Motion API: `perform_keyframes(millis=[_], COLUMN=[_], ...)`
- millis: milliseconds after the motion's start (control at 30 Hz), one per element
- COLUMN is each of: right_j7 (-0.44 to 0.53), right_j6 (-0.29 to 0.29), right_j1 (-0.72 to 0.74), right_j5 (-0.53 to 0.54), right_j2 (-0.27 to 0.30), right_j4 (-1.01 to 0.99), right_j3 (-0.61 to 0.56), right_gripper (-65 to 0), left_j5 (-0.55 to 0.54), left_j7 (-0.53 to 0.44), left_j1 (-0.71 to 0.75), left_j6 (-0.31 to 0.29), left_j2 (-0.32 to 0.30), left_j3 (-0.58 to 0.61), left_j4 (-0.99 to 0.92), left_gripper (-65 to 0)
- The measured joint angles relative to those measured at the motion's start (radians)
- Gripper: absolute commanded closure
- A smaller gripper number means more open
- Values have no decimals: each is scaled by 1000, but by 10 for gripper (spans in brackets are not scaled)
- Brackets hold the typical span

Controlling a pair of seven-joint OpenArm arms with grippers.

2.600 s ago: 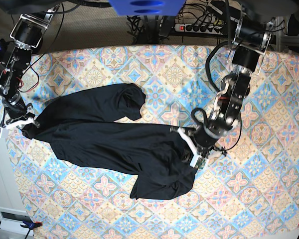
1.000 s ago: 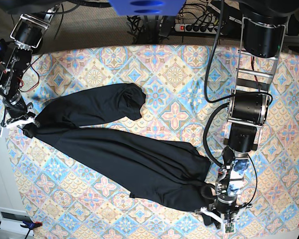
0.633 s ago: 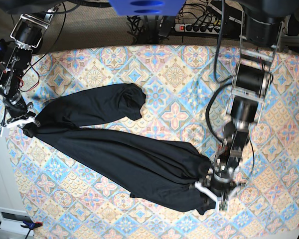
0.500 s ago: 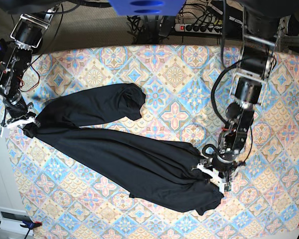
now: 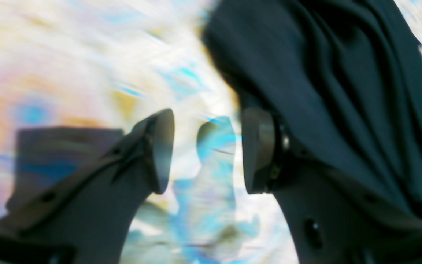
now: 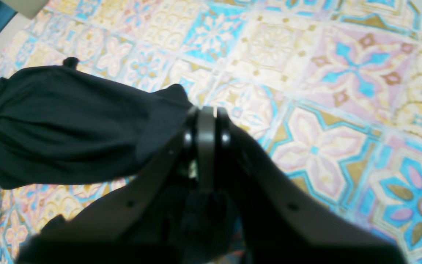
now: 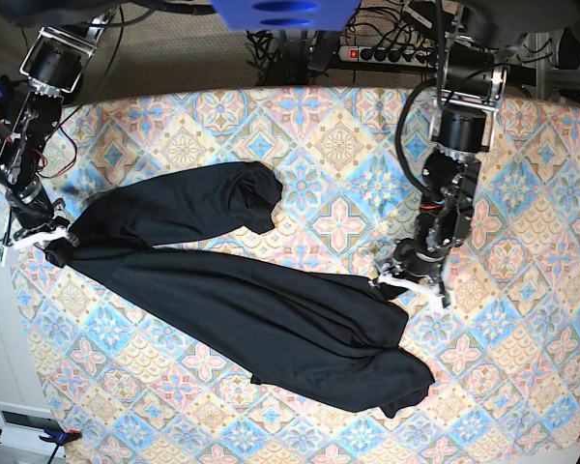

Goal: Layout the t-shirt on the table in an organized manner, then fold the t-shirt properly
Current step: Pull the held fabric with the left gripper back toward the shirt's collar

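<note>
Fingers of the left arm [image 5: 203, 150] stood spread and empty beside the shirt [image 7: 242, 290], while the right ones [image 6: 206, 128] pinched its far corner. It lay bunched diagonally across the table [image 7: 348, 126]. Still laying out, I judged; next, another corner needs pulling flat.

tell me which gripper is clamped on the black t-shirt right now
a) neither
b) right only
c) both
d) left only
b: the right gripper is shut on a bunch of the t-shirt, while the left gripper stands open beside the fabric with only the table between its fingers.
</note>
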Motion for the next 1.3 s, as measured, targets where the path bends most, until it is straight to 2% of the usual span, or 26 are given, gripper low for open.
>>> perform_keyframes(millis=[400,467,567,600,667,733,1000,1133,1300], right_j7=[-3,-3,-3,-3,-3,-3,-3,-3,-5], right_j6=[-1,-1,-1,-1,-1,-1,-1,-1,-6], right_j1=[-5,-5,-3,-3,-3,-3,-3,-3,-2], right_j5=[2,2,2,2,2,1,4,4,-2], right_j2=[1,0,0,0,0,0,0,0,0], right_j4=[1,1,2,2,2,2,1,1,2], right_j3=[0,0,0,0,0,0,0,0,-1], right_gripper=[0,0,0,0,0,0,0,0,0], left_j5=[-3,-2,-2,0,3,-6,-6,-11,-13], left_j7=[-50,-50,-20,-18,16,95,94,156,149], left_j1=[-139,-143,-132,-126,-121,-108,0,121,275], left_j6=[-19,-15,-6,-6,-35,-87,-89,-85,-99], left_j2=[115,126,128,128,125,102,-35,-119,-229], left_j3=[-4,-4,-4,-2,5,13,13,13,-3], left_j4=[-238,-238,-208,-198,-177,-123,255,436,642], left_gripper=[-279,-203,-31,0,-3,-12,-5,-5,-8])
